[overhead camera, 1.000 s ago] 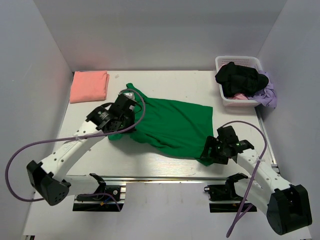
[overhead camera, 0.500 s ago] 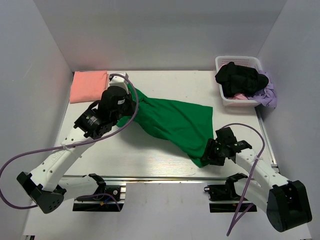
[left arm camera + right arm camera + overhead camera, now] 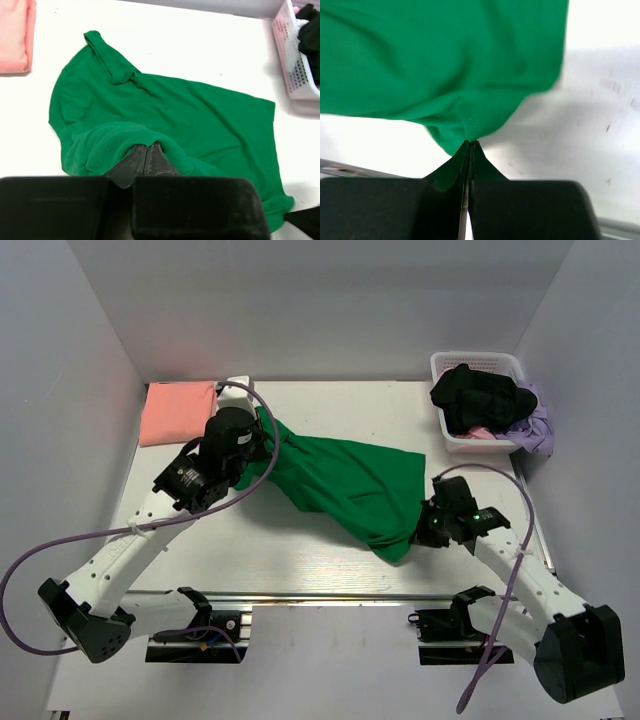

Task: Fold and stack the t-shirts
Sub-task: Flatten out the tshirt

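The green t-shirt [image 3: 340, 485] lies stretched across the middle of the table, its collar end at the back left. My left gripper [image 3: 147, 146] is shut on a raised fold of the green t-shirt [image 3: 165, 115] near its left side. My right gripper [image 3: 470, 144] is shut on the near right corner of the green t-shirt [image 3: 445, 65] and holds that hem lifted off the table. The salmon-pink t-shirt [image 3: 178, 411] lies folded at the back left corner, apart from both grippers; its edge, the pink t-shirt [image 3: 14, 35], shows in the left wrist view.
A white basket [image 3: 450, 435] with dark and lilac clothes stands at the back right; part of the basket [image 3: 290, 60] shows in the left wrist view. White walls close in the table on three sides. A metal rail [image 3: 330, 596] runs along the near edge.
The left gripper lifted its fold up and toward the back. The right gripper closed on the shirt's near right corner and raised it away from the near edge, pulling the cloth taut.
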`<state>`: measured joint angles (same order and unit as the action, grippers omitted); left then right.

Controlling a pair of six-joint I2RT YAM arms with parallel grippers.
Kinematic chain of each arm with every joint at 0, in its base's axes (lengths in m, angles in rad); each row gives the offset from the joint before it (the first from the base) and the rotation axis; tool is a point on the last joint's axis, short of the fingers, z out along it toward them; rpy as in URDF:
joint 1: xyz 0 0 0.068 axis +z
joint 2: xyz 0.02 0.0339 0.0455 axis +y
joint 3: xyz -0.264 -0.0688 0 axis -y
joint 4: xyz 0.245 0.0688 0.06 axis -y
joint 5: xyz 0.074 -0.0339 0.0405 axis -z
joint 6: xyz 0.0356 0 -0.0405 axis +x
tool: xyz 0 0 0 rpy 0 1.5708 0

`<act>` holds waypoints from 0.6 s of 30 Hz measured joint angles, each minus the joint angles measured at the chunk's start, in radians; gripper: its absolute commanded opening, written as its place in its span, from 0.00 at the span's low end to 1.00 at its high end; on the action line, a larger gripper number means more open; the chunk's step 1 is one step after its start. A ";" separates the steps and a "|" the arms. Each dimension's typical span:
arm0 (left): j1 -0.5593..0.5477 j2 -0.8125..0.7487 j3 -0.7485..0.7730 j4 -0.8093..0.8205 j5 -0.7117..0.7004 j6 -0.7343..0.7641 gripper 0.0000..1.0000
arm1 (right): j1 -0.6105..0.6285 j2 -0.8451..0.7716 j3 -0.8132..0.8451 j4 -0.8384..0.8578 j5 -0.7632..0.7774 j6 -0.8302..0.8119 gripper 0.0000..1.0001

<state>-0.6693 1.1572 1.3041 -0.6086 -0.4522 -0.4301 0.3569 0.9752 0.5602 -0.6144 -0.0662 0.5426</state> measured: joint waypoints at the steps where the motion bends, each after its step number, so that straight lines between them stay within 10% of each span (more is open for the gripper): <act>1: 0.000 0.003 0.000 0.005 -0.006 0.004 0.00 | 0.000 -0.014 0.029 0.000 0.000 -0.012 0.00; 18: 0.036 0.135 0.102 0.092 -0.314 0.146 0.00 | -0.008 0.035 0.437 -0.160 0.373 -0.195 0.00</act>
<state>-0.6334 1.2926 1.4063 -0.5163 -0.7666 -0.2836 0.3485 1.0107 0.9970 -0.7746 0.3065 0.3473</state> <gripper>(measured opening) 0.027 0.008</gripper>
